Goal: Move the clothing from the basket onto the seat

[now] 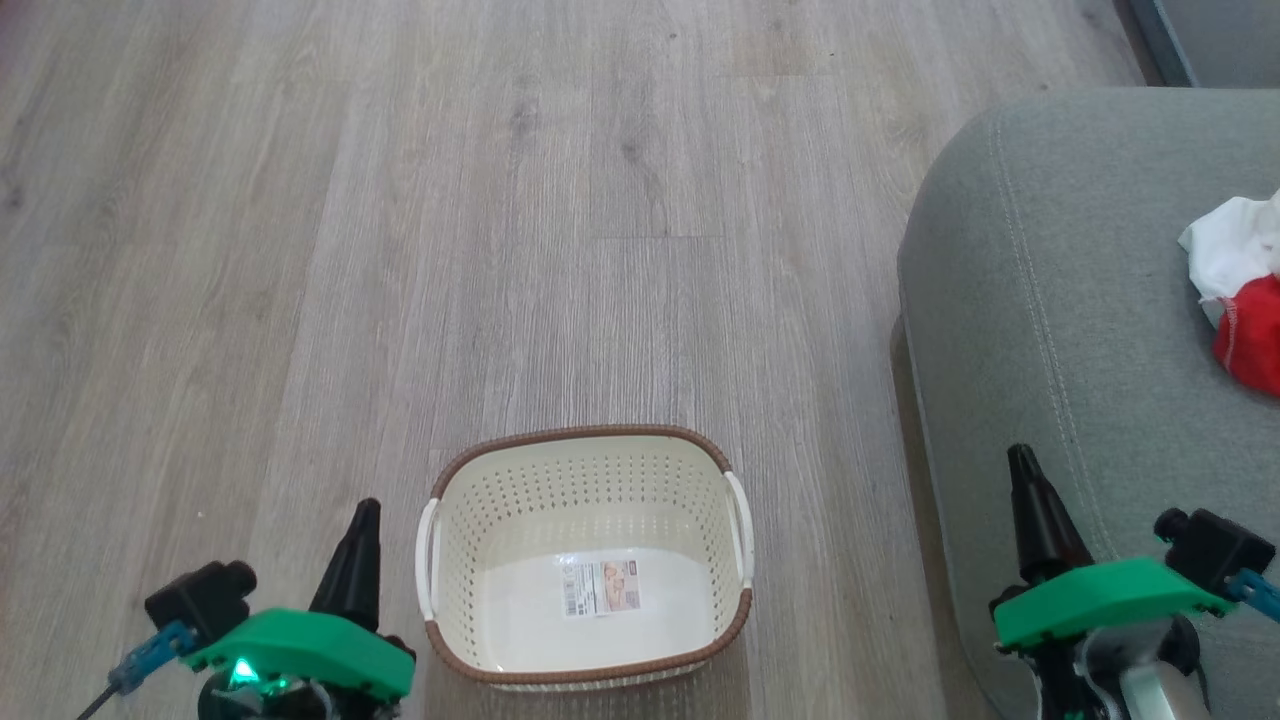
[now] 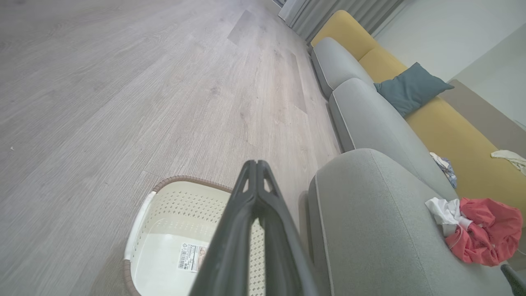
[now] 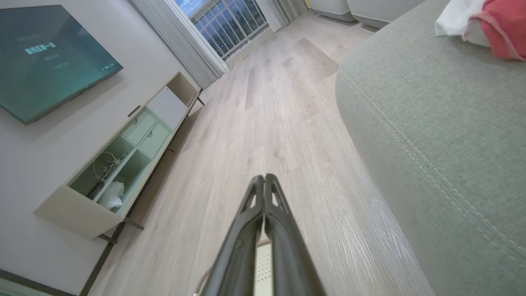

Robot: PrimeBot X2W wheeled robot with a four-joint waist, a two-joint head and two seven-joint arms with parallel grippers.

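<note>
The basket [image 1: 585, 485] stands on the wooden floor [image 1: 500, 250] directly before the robot, with its long axis going across the head view and one white handle at each side. Inside it I see only the paper label [image 1: 600, 587] on the bottom and no garment. The clothing [image 1: 1250, 335] lies on the seat [image 1: 1050, 330], at the right side of the head view, as one crumpled heap with a white part further from the robot and a red part nearer. The picture edge cuts the heap there, so its long axis I cannot tell with certainty; in the left wrist view it looks more like a round bundle than a long one. The left gripper [image 1: 362, 525] hangs just beside the left handle of the basket, and its two fingers are pressed together with nothing between them. The right gripper [image 1: 1025, 475] is over the front part of the seat, also clenched and empty, and well apart from the basket. From the right gripper the clothing lies forward and to the right, on the same cushion, and the basket stands between the left gripper and the seat. So the right arm is clearly the nearer one to the clothing. I judge that the task is not yet finished, because the basket looks empty. The heap still needs to go into the basket, and the right arm should do it.
</note>
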